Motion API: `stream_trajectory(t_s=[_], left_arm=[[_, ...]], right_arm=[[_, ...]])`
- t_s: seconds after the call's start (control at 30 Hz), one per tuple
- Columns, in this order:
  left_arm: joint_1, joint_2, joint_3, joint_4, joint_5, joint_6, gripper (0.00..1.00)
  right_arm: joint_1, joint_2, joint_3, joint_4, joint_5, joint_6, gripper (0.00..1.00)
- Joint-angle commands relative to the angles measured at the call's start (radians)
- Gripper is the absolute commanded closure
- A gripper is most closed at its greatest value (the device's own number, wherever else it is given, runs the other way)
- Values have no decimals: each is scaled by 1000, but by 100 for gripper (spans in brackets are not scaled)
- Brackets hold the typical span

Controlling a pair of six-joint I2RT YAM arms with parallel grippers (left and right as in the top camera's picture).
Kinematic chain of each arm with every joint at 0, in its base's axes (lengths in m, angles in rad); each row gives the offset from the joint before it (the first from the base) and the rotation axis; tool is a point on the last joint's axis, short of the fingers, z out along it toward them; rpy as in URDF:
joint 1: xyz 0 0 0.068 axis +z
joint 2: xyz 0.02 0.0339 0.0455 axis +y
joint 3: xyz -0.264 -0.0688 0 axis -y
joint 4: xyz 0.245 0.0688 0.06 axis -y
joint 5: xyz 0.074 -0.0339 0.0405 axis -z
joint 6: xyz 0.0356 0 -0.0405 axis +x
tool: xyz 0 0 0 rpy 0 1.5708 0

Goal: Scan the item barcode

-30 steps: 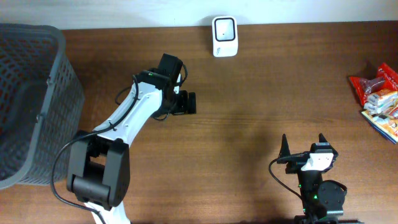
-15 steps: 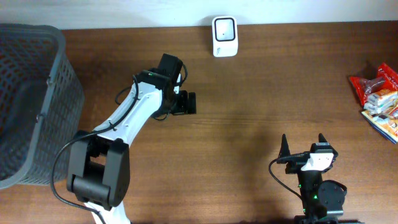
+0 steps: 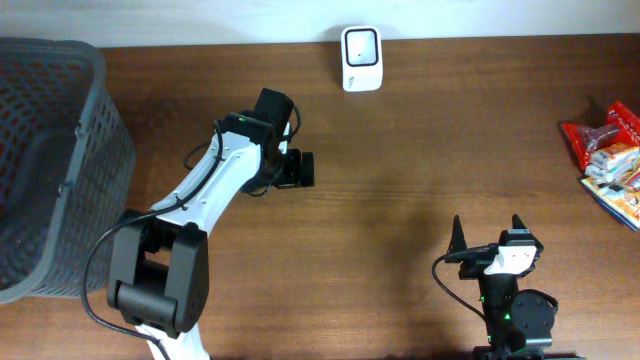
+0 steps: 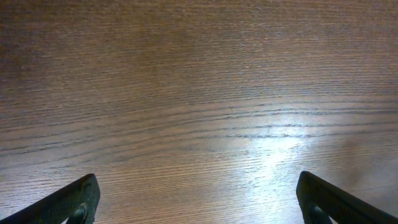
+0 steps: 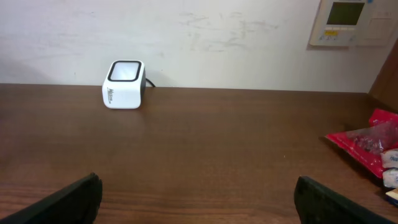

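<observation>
Overhead: red crinkly plastic snack packets point(image 3: 603, 143) lie at the right edge, probably light, soft and slippery, best pinched across a flat middle. Left gripper point(image 3: 301, 168) and right gripper point(image 3: 487, 228) both gape empty.

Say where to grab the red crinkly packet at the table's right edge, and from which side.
On the red crinkly packet, probably its inner end, pinched from above: it lies flat on the wooden table, that end juts clear of the packets beside it, nearest the open right gripper.
</observation>
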Motion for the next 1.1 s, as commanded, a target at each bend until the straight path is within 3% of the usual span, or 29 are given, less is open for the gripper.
stream_trajectory(t_s=[0.0,0.13,0.3,0.4,0.77,0.87,1.07], left_arm=[[3,-15,14,11,-18,19,1],[-24,-134,-6,100,-34,185,1],[-32,-349,-137,173,-146,212,1],[-31,-542,-285,192,-146,310,1],[19,-1620,-928,247,-105,339,1],[29,-1730,-1009,255,-103,338,1],[187,-1868,-1166,384,-7,338,1]], right_arm=[[9,-9,-8,-6,-6,11,2],[9,-9,-8,-6,-6,11,2],[9,-9,-8,-6,-6,11,2],[9,-9,-8,-6,-6,11,2],[9,-9,-8,-6,-6,11,2],[9,-9,-8,-6,-6,11,2],[9,-9,-8,-6,-6,11,2]])
